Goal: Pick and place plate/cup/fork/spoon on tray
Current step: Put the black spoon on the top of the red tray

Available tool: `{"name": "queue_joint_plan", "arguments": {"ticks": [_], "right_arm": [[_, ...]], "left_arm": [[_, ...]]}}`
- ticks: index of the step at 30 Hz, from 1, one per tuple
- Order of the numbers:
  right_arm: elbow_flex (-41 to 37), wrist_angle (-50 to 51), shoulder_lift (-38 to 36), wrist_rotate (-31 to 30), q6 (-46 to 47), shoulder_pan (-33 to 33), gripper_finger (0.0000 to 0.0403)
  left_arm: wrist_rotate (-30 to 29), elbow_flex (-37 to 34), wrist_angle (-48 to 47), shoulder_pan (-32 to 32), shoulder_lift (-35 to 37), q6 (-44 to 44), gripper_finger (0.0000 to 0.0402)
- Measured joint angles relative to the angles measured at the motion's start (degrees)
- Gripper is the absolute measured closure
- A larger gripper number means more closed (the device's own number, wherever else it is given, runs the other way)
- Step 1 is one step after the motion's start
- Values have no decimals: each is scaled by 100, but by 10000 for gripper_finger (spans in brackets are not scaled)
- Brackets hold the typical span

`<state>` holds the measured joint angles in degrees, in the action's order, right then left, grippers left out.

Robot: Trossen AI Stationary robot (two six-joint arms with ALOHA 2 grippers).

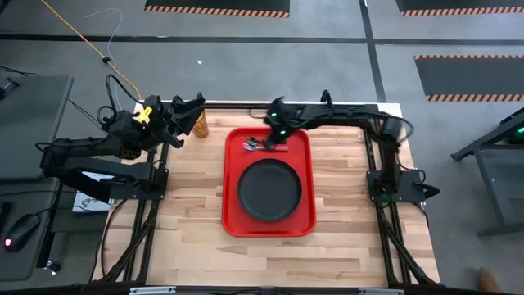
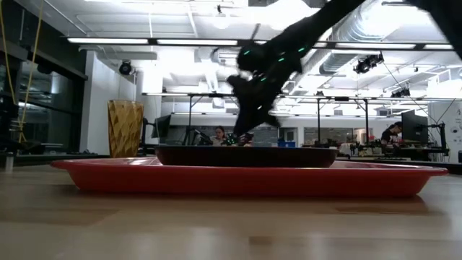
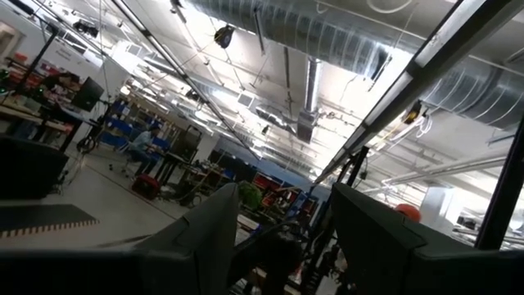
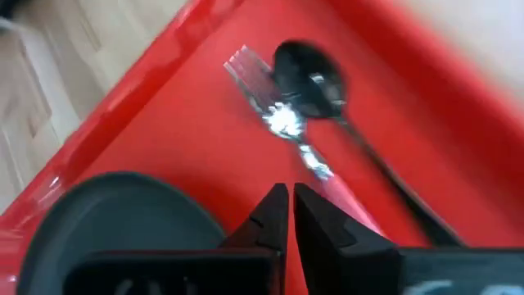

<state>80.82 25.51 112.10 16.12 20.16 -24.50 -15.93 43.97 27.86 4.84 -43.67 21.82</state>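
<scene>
The red tray lies mid-table with the black plate on it. The fork and the dark spoon lie side by side on the tray's far end, also seen from above. My right gripper is shut, low over the tray's far end, next to the fork's handle; it shows in the high view and the low view. The amber cup stands on the table at the far left. My left gripper is open beside the cup, in the high view. My right gripper's shut fingertips point down at the tray floor right beside the fork's handle. I cannot tell whether they touch it.
Bare wooden table lies on both sides of the tray and at its near edge. The arms' black frame rails run along the table's far edge. In the low view, people sit at desks far off in the room behind.
</scene>
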Motion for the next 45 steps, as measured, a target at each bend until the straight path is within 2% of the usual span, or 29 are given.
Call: {"name": "queue_joint_plan", "arguments": {"ticks": [2,9,13,20,31,45], "right_arm": [[531,307,449,-20,17,57,394],[2082,1650,1478,-937,12,92,401],[2572,2194,1824,-832,219,14,402],[2712,2225,2087,-490,589,68,403],[2710,2139,2108,-850,825,130,403],[2706,2009,2108,-860,1319,174,403]], "left_arm": [[-8,0,0,0,-2,0,213],[-28,0,0,0,-2,0,213],[-32,0,-4,0,-4,0,213],[-32,0,-20,0,-4,2,213],[-34,0,-112,0,-4,2,213],[-34,0,-114,0,-4,2,213]]}}
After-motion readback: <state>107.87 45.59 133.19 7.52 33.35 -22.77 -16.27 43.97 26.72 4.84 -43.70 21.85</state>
